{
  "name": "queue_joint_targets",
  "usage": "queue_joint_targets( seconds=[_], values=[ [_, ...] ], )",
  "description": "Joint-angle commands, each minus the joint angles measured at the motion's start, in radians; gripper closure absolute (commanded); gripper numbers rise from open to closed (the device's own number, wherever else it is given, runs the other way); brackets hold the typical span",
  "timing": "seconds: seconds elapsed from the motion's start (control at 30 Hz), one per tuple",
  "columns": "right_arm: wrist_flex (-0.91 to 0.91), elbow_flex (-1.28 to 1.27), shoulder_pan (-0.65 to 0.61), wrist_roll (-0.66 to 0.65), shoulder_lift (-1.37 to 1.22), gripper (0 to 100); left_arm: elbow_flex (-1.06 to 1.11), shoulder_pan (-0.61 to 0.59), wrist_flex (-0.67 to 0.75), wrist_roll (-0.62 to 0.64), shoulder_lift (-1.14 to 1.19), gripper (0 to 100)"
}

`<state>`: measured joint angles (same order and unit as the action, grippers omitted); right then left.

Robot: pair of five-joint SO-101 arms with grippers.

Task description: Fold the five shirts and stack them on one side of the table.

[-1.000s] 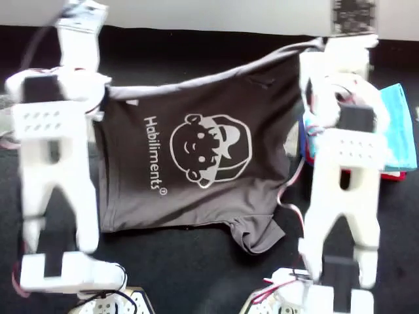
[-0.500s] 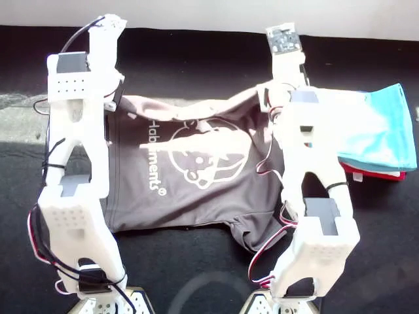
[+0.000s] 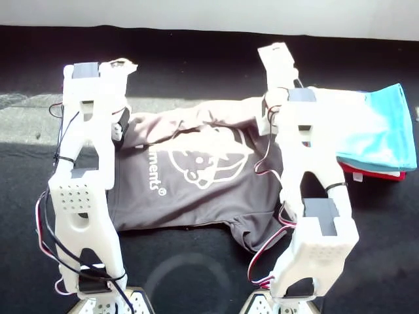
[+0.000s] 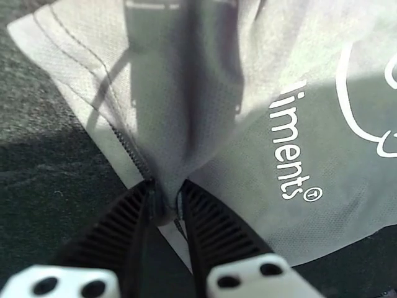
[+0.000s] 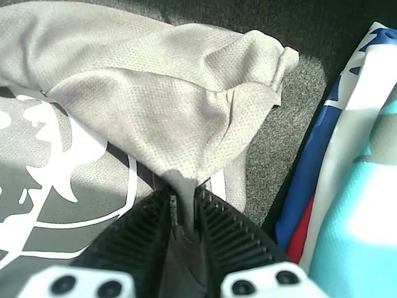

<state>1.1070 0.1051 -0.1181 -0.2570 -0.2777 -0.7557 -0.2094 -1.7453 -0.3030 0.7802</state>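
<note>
Far edge drawn nearer over gray shirt (image 3: 196,193); left fingers (image 4: 211,230), right fingers (image 5: 226,239) pinching it; lettering (image 3: 152,173) half covered.

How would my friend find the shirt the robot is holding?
On the black table, look between the white left arm and right arm. The grey shirt lies spread there. Unlike the folded turquoise pile beside it, it has a white cartoon face.

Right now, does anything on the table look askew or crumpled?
Yes. On the grey shirt, the sleeve near the arm bases is bunched into a crumpled lump instead of lying flat. The shirt's far edge, pinched by the left gripper and right gripper, lies folded over unevenly.
</note>
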Motion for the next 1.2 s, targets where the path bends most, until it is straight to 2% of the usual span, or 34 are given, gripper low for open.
queue_joint_targets(
  seconds=[0.0,0.8,0.9,1.0,1.17],
  values=[
    [0.008,0.056,0.001,-0.011,0.004,99.3,-0.042,-0.015,-0.015,-0.008,-0.015,99],
    [0.022,0.065,0.024,-0.011,0.004,99.1,-0.044,-0.051,-0.015,-0.003,-0.015,99],
    [0.042,0.054,0.001,-0.011,0.005,93.6,-0.044,-0.053,-0.015,-0.003,-0.008,99],
    [0.140,0.062,-0.038,-0.012,0.007,86.5,-0.044,-0.061,-0.015,-0.006,-0.013,99],
    [0.168,0.173,-0.042,-0.006,0.021,86.1,-0.104,-0.120,-0.012,-0.003,-0.015,99]
  ],
)
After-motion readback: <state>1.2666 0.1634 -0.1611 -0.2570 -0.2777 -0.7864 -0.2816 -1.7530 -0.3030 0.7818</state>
